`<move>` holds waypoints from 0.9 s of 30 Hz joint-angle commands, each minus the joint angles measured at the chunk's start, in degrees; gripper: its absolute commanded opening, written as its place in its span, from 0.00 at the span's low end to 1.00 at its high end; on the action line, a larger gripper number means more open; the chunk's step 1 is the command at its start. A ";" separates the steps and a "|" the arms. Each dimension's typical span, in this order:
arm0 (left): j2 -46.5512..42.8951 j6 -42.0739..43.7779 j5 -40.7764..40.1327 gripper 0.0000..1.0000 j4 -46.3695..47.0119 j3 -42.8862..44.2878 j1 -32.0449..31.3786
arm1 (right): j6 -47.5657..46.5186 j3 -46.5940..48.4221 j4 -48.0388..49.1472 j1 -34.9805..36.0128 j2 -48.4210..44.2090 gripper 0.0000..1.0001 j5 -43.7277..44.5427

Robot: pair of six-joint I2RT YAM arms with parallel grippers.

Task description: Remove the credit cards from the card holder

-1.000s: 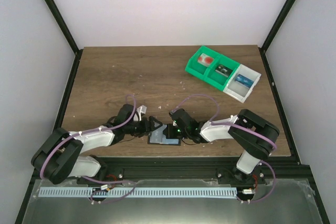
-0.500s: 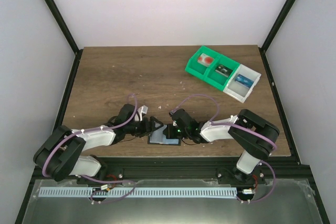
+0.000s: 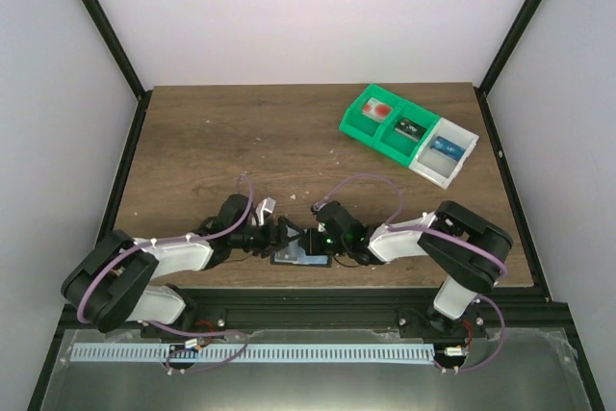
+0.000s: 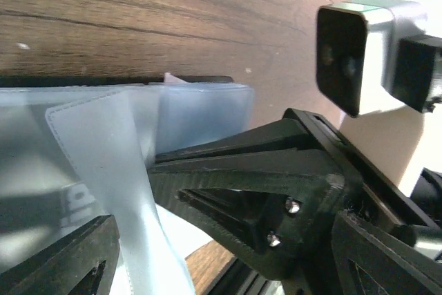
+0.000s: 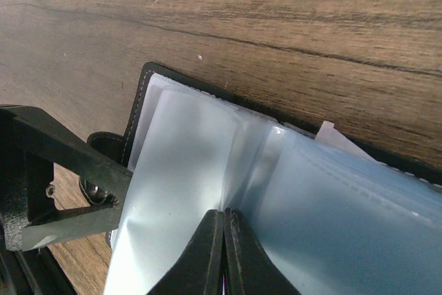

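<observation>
Card holder (image 3: 303, 257) lying open on the table (image 3: 221, 132), close to the near edge, between the two gripper tips. Black cover underneath, pale blue-grey clear sleeves fanned up on top. Right gripper (image 5: 223, 215) pressed together, apparently nipping one sleeve leaf at the crease and holding it raised. Left gripper (image 3: 286, 234) spread wide at the holder's left end, gripping nothing.

Progress, as a judgement: early. Holder opened and one leaf raised, but no card out on the wood beside it and none in either gripper. Left to do: find a card edge, draw it clear of its pocket, repeat for the rest.

Hard to make out: whether the sleeves hold cards at all. Faint print through one leaf in the left wrist view. Small white corner (image 5: 330, 131) poking out at the holder's far edge, possibly a card, possibly paper. Holder cut off by the frame in both wrist views. Contents of the green and white trays (image 3: 409, 130) at the far right too small to name.
</observation>
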 commanded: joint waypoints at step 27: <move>-0.39 -9.96 -4.17 0.85 13.68 0.90 -9.71 | 1.43 -13.95 -16.63 0.53 -43.20 0.31 16.61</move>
